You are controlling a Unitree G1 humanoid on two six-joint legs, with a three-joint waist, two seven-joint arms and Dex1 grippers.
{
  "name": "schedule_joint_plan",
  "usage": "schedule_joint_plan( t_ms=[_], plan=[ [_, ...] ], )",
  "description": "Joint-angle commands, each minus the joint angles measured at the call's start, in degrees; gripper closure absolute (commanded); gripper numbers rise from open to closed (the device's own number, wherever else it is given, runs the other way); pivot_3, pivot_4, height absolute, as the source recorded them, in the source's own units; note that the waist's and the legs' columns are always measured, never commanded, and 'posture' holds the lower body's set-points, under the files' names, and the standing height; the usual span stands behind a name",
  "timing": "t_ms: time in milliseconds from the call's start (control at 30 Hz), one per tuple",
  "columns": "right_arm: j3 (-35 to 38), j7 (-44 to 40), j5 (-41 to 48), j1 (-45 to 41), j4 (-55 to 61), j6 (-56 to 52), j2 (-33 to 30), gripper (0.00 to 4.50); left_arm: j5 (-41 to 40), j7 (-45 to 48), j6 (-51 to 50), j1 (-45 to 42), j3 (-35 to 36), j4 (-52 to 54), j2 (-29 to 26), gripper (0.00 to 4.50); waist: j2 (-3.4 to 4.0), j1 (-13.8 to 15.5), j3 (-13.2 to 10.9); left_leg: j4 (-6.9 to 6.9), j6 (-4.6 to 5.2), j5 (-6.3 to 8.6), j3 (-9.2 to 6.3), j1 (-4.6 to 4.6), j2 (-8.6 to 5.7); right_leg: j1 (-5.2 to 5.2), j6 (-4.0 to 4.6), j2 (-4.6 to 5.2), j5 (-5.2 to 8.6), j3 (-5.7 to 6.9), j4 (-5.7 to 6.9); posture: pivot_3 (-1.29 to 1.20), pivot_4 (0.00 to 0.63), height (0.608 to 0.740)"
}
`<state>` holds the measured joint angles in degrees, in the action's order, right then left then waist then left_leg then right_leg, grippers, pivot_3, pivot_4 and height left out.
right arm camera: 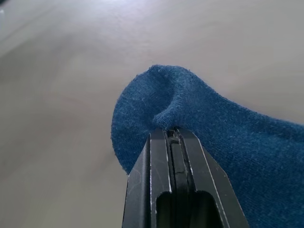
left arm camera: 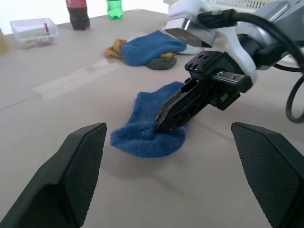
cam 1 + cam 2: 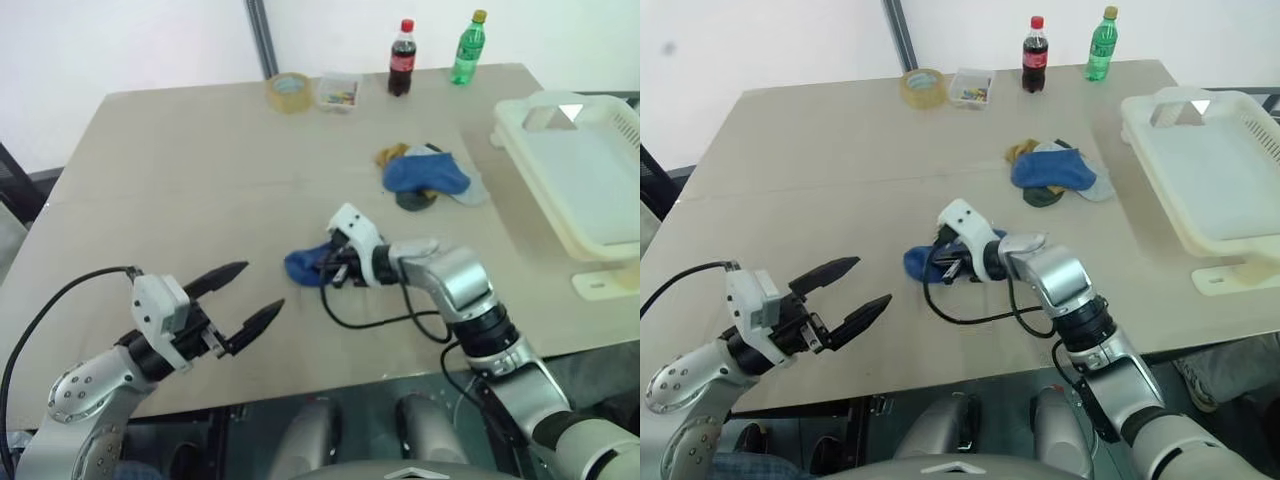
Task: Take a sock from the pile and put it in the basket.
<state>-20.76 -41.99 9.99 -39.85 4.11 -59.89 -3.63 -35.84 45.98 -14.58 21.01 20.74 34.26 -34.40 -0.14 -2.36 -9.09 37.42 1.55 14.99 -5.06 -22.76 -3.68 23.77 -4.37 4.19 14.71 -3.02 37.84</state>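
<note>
The royal-blue sock [image 3: 303, 265] is near the middle of the table, its lower part touching the tabletop. My right gripper [image 3: 330, 268] is shut on a fold of the sock [image 1: 213, 118], its fingers [image 2: 176, 108] pointing to the left. The pile [image 3: 425, 175] lies farther back, with another blue sock on top of mustard, grey and dark ones. The cream basket [image 3: 520, 140] stands at the table's right edge. My left gripper [image 3: 262, 287] hovers open over the front left of the table, facing the sock with a gap between them.
At the back edge stand a roll of tape [image 3: 290, 91], a clear box [image 3: 338, 92], a cola bottle [image 3: 402, 58] and a green bottle [image 3: 467, 48]. A black cable [image 3: 370, 322] loops from my right wrist onto the table.
</note>
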Motion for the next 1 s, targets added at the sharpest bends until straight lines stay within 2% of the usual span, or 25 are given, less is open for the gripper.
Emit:
schedule_joint_plan(
  t_ms=[33, 133, 233, 267, 400, 500, 633, 767, 867, 1000],
  plan=[
    [-2.02, 1.88, 1.35, -0.78, 1.8, -0.42, 2.32, 4.47, -0.89, -0.26, 0.36, 0.46, 1.02, 2.37, -0.11, 0.0, 0.0, -0.01, 0.0, 0.0, 0.0, 0.0, -0.01, 0.0, 0.0, 0.0, 0.0, 0.0, 0.0, 0.01, 0.0, 0.0, 0.15, 0.74],
    [-3.14, 3.75, 1.08, -0.93, 0.9, 0.44, 4.23, 3.86, -1.07, -0.21, 0.3, 0.47, 1.07, 2.41, -0.35, 0.0, 0.0, -0.03, 0.0, 0.0, -0.01, 0.0, -0.02, 0.0, 0.03, 0.01, 0.0, -0.02, 0.0, 0.02, 0.01, 0.0, 0.15, 0.74],
    [-0.72, 5.44, 2.5, -1.31, 2.28, 0.22, 6.08, 2.57, -1.3, -0.14, 0.1, 0.4, 1.31, 2.42, -0.58, 0.0, 0.0, -0.06, 0.0, 0.0, -0.03, -0.02, -0.02, 0.0, 0.02, 0.01, 0.0, -0.03, 0.0, 0.01, 0.01, 0.0, 0.15, 0.74],
    [0.45, 5.73, 2.94, -1.77, 2.65, -0.21, 5.92, 2.27, -1.39, -0.13, 0.04, 0.42, 1.44, 2.43, -0.62, 0.0, 0.0, -0.05, 0.0, 0.0, -0.03, -0.02, -0.02, 0.0, 0.02, 0.01, 0.0, -0.03, 0.0, 0.02, 0.01, 0.0, 0.15, 0.74],
    [4.54, 4.76, 4.47, -4.36, 3.91, -0.47, 1.2, 2.27, -1.41, 0.0, 0.01, 0.47, 1.53, 2.25, -0.71, 0.0, -0.01, 0.27, 0.0, 0.01, -0.03, -0.02, -0.03, 0.0, -0.02, -0.01, 0.0, -0.01, 0.0, 0.03, 0.0, 0.0, 0.15, 0.74],
    [8.37, 6.79, 2.72, -8.15, -2.02, 3.99, -2.76, 2.27, -1.28, -0.14, -0.03, -0.26, 1.06, 1.89, -0.7, 0.0, -0.02, 0.15, 0.01, 0.01, 0.0, -0.01, -0.04, 0.0, -0.04, -0.02, 0.0, 0.01, 0.0, 0.05, -0.02, 0.0, 0.15, 0.74],
    [10.48, 9.76, -2.22, -14.18, -19.04, 17.99, -7.07, 2.27, -1.02, -0.16, -0.18, -1.47, 0.42, 1.33, -0.62, 0.0, -0.01, -0.11, 0.01, -0.01, -0.03, -0.02, 0.0, 0.03, 0.0, 0.0, 0.0, -0.04, 0.0, 0.03, 0.02, 0.0, 0.15, 0.74],
    [14.38, 12.02, -4.17, -22.33, -39.49, 33.16, -8.09, 2.27, -0.97, -0.27, -0.65, -2.02, 0.59, 0.87, -0.77, 0.0, -0.02, -0.34, -0.02, -0.09, -0.05, -0.04, 0.14, 0.01, 0.0, 0.02, 0.0, -0.06, 0.0, -0.09, -0.01, 0.0, 0.15, 0.74],
    [15.56, 14.03, -6.07, -27.43, -53.52, 41.69, -8.32, 2.27, -0.49, -0.48, -1.0, -1.86, 0.82, 0.57, -0.84, 0.0, -0.03, -0.48, -0.03, -0.13, -0.05, -0.04, 0.2, -0.03, 0.02, 0.12, 0.0, -0.07, 0.0, -0.16, -0.01, 0.0, 0.15, 0.74],
    [15.85, 15.66, -8.54, -30.8, -66.29, 48.89, -7.93, 2.27, -0.05, -0.7, -1.03, -1.91, 0.46, 0.76, -0.64, 0.0, -0.03, -0.65, -0.03, -0.15, -0.05, -0.04, 0.22, -0.04, 0.02, 0.12, 0.0, -0.07, 0.0, -0.17, -0.03, 0.0, 0.15, 0.74]
  ],
)
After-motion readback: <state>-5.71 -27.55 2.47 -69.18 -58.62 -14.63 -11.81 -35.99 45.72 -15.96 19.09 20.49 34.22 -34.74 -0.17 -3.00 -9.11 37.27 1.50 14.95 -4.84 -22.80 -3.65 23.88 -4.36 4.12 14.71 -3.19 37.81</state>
